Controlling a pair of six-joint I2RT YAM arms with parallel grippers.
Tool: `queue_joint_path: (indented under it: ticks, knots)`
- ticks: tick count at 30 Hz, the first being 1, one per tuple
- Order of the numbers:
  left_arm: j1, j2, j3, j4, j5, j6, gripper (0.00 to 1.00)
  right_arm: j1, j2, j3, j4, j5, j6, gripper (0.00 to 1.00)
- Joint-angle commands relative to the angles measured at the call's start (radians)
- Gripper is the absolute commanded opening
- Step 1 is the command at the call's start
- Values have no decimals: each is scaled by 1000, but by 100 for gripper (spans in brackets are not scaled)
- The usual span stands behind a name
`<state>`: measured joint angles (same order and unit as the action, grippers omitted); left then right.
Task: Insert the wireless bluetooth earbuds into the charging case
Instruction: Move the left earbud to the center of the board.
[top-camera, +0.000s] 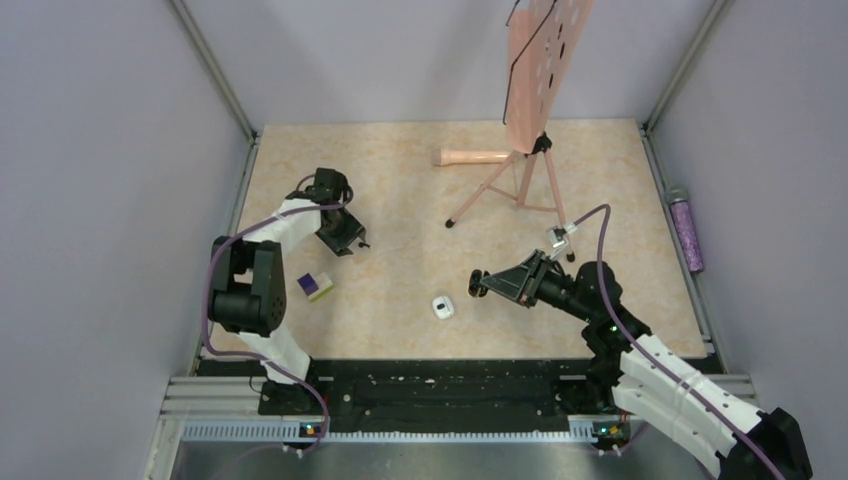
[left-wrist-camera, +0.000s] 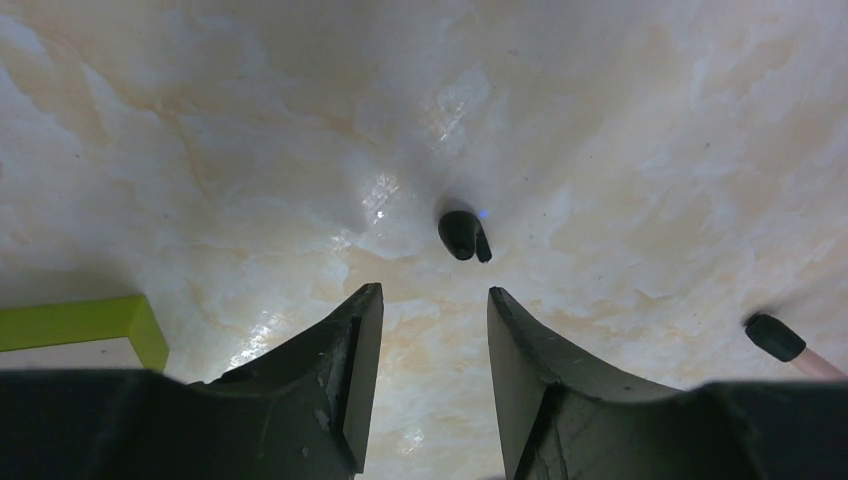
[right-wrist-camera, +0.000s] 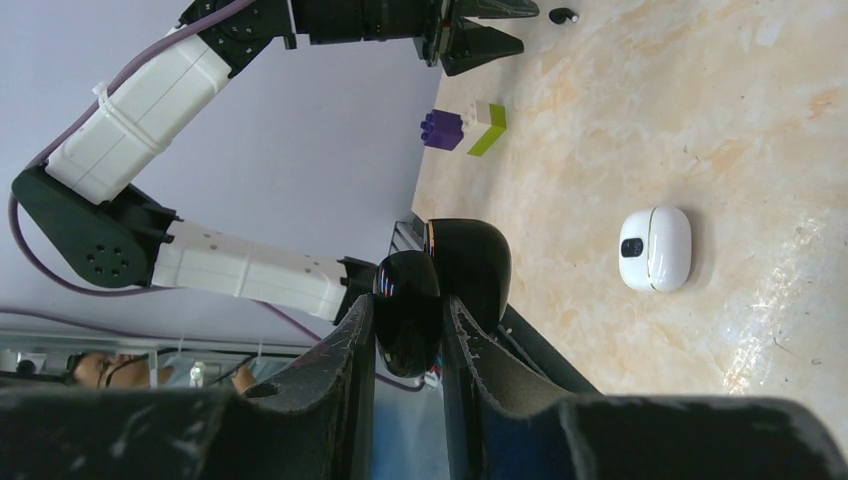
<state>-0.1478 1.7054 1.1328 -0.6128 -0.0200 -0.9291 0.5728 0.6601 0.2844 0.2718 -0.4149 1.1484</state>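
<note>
Left gripper (left-wrist-camera: 435, 292): jaws apart, nothing between. Small black stubby earbud (left-wrist-camera: 463, 235) lies on table (left-wrist-camera: 640, 110) just ahead of fingertips (blue glint beside it). White charging case (top-camera: 443, 307) mid-table. Right gripper (right-wrist-camera: 410, 302): clamped on glossy black charging case, lid open.

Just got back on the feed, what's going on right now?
The right pincer is clamped on the open black charging case, close to the white charging case, which lies on the table and looks closed. The left pincer, jaws apart and empty, points at an earbud, which lies on the table just ahead of its fingertips.
</note>
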Motion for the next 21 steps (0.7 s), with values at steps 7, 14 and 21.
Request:
queue_joint_path:
  ticks: [7,14,21]
  knots:
    - [-5,61,38,52,-62,-60,39,-10,-13,62,2,-12,-9,0]
    - [-7,87,44,56,-70,-63,37,-10,-17,56,4,-9,-10,0]
    - [-14,108,64,72,-58,-42,37,-11,-18,47,5,-9,-9,0]
